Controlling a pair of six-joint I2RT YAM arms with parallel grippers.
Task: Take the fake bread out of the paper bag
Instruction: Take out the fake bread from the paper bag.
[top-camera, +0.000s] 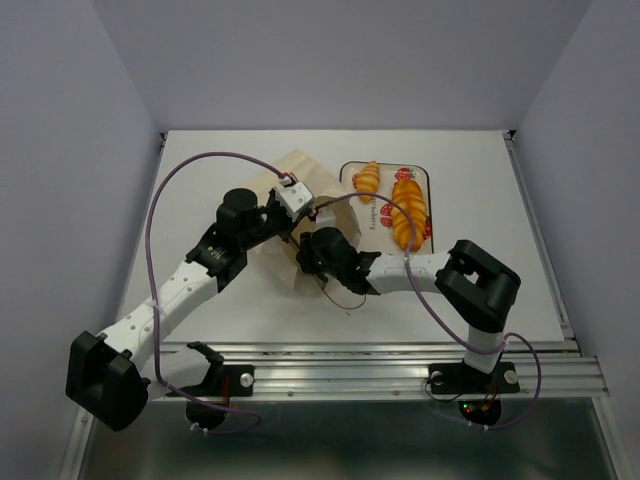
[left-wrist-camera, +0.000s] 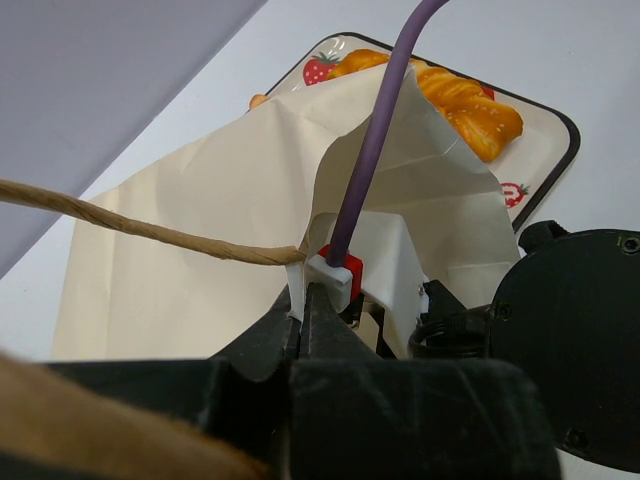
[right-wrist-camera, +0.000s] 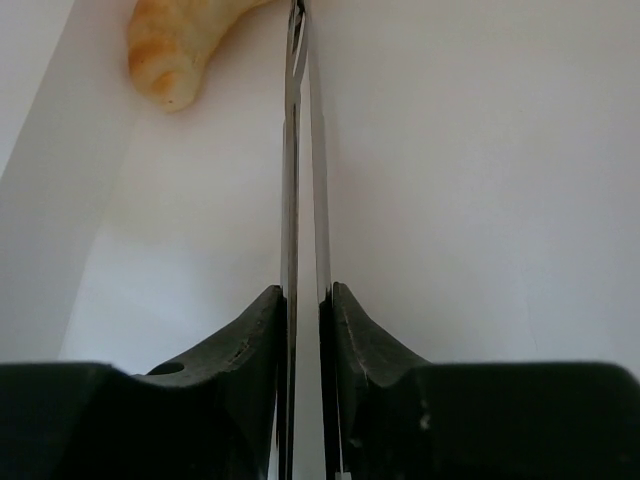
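Note:
The cream paper bag (top-camera: 292, 172) lies on the table with both grippers at its mouth. My left gripper (top-camera: 298, 218) is shut on the bag's rim; in the left wrist view the gripper (left-wrist-camera: 304, 300) pinches a strip of paper, beside the cord handle (left-wrist-camera: 130, 228) and the bag's wall (left-wrist-camera: 200, 240). My right gripper (top-camera: 305, 258) is shut on a paper edge; the right wrist view shows the gripper (right-wrist-camera: 303, 295) inside the pale bag (right-wrist-camera: 470, 180) with a curved croissant (right-wrist-camera: 175, 45) further in. A small croissant (top-camera: 368, 180) and the long loaf (top-camera: 407, 212) lie on the tray.
The white strawberry-print tray (top-camera: 350, 172) sits just right of the bag, also in the left wrist view (left-wrist-camera: 545, 170). The two wrists are close together over the bag. A loose cord loop (top-camera: 345, 298) lies on the table near the right wrist.

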